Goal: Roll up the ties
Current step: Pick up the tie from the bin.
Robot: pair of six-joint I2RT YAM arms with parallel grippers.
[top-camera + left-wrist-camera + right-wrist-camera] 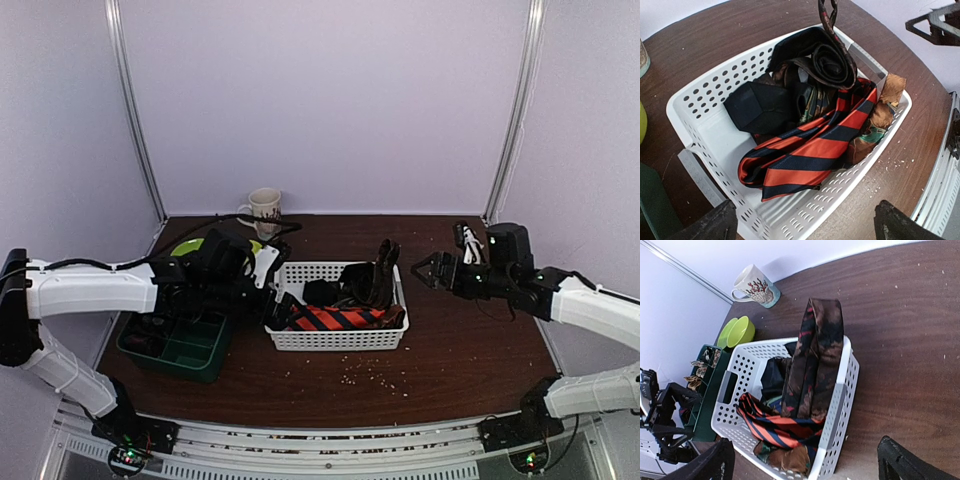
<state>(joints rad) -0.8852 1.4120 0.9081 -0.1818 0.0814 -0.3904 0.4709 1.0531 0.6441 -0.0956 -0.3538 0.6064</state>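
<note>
A white perforated basket (pixel 340 343) stands mid-table and holds the ties in a heap. An orange-red and navy striped tie (pixel 810 155) lies folded along its near side. A dark brown speckled tie (pixel 815 360) stands up above the basket near its right end, and part of it is coiled inside the basket (pixel 827 62). A black tie (pixel 757 105) and a brown-patterned tie (pixel 880 115) lie underneath. My left gripper (pixel 262 275) hovers open at the basket's left end, holding nothing. My right gripper (pixel 424 270) is open just right of the basket, also holding nothing.
A patterned mug (pixel 265 210) stands at the back left, with a lime-green bowl (pixel 190 247) in front of it. A dark green tray (pixel 180 350) with small items sits left of the basket. Pale crumbs (pixel 370 372) dot the brown table in front.
</note>
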